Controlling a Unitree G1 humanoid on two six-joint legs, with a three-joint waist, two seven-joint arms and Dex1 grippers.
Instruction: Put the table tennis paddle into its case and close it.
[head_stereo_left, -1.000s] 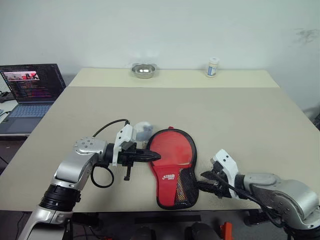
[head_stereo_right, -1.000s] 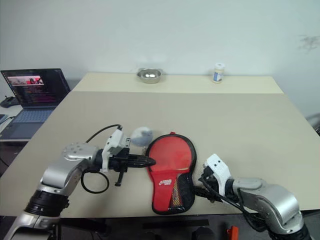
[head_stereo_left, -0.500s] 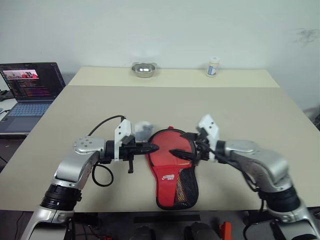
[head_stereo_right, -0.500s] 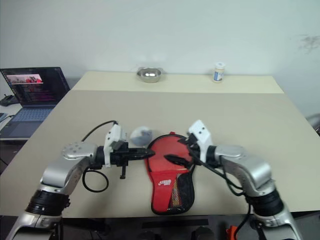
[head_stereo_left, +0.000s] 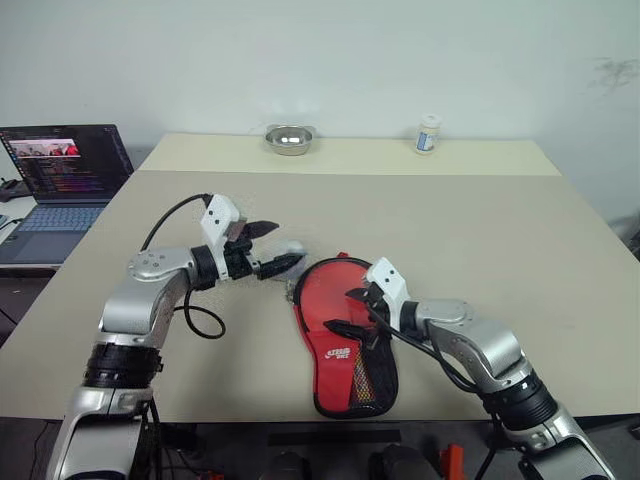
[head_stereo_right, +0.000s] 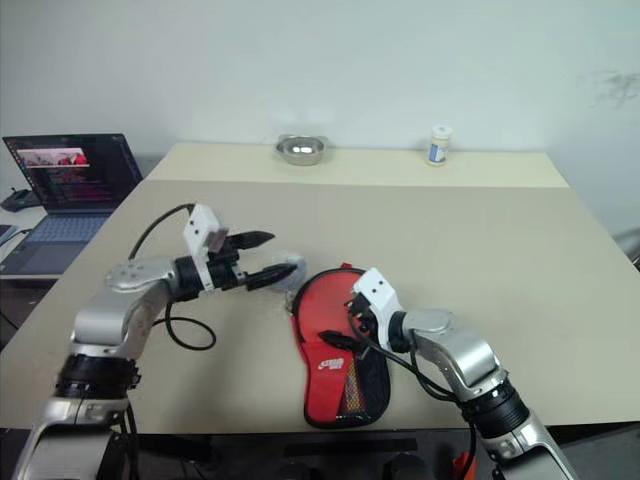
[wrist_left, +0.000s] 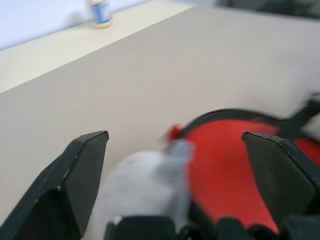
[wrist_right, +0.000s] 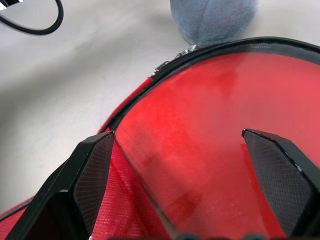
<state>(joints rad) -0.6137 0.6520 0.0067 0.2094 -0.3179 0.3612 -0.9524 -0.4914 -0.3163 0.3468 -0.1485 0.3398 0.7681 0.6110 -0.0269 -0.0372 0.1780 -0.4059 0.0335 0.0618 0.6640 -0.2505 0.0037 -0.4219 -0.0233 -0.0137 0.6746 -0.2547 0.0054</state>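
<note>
- Left claw (head_stereo_left: 268, 247) spread wide, holding nothing, a grey soft lump (head_stereo_left: 290, 252) just beyond its fingertips.
- Right claw (head_stereo_left: 343, 311) spread wide, empty, over the paddle (head_stereo_left: 335, 295) in its open case (head_stereo_left: 372, 380).

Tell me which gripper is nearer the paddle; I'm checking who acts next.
Right. The right gripper hovers open directly over the paddle in its case; the left gripper is open beside the case's far left edge.

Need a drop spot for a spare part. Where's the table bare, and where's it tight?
Bare: the wide stretch of table between the case and the far shelf holding the steel bowl and small bottle, plus the whole right side. Crowded: near centre, where the left gripper, right gripper, grey plush and case bunch together.
</note>
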